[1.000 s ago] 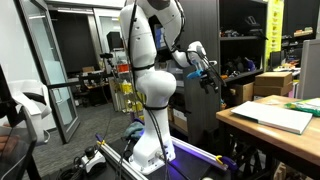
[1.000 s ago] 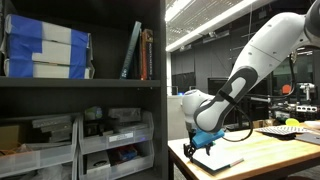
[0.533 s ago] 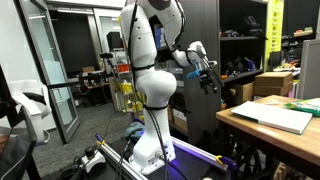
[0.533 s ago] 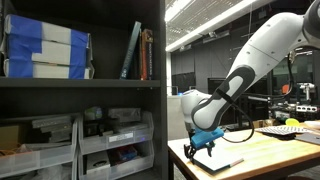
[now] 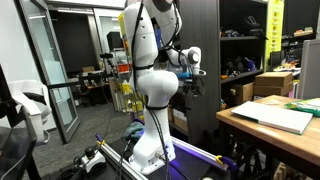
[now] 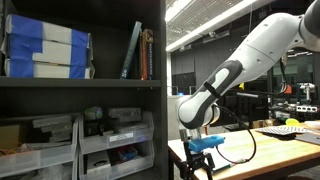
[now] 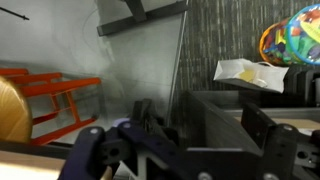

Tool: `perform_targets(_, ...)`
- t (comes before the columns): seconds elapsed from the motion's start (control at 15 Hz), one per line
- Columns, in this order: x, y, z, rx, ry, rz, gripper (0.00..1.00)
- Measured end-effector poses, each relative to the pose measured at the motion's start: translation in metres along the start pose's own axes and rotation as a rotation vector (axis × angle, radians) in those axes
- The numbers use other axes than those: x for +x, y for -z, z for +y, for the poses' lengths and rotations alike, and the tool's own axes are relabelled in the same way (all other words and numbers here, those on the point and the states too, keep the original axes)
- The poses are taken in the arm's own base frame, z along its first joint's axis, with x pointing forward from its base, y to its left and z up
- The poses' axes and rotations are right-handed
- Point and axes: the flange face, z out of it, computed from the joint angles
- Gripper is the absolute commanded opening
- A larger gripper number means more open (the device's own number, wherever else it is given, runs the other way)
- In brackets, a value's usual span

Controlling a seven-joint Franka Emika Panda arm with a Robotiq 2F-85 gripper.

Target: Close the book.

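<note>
- One arm does this job, so there is no other hand to pick from.
- Its gripper (image 5: 192, 62) hangs in the air beside the robot's white body, well apart from the book (image 5: 276, 117).
- In that exterior view the book is off to the picture's right of the gripper and lower down.
- It lies flat on the wooden table (image 5: 236, 124), near the table's end.
- The book's white side faces up. I think it is not closed yet, but it is small in the picture and I cannot be sure.
- Its long side seems to run along the table, from the near end toward the far end.
- In an exterior view the gripper (image 6: 203, 148) is at the end of the table (image 6: 272, 150). I cannot make out the book there.
- In the wrist view the gripper (image 7: 185, 150) looks spread wide with nothing between its fingers. The picture is blurry.
- I think the gripper must next go across and down to the book.
- The table top looks flat and smooth, so a thin cover may be hard to get under.
- Dark shelves (image 6: 80, 85) stand close by, so room to swing is tight on that side.
</note>
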Motion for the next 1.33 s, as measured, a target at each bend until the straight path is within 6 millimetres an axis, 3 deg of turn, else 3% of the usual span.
perform_targets(0.67, -0.0083, -0.0005, -0.0069, 0.014, 0.006, -0.072, 1.00)
perform_targets(1.33, 0.0012, 0.0035, 0.0001, -0.054, -0.046, 0.020, 1.00)
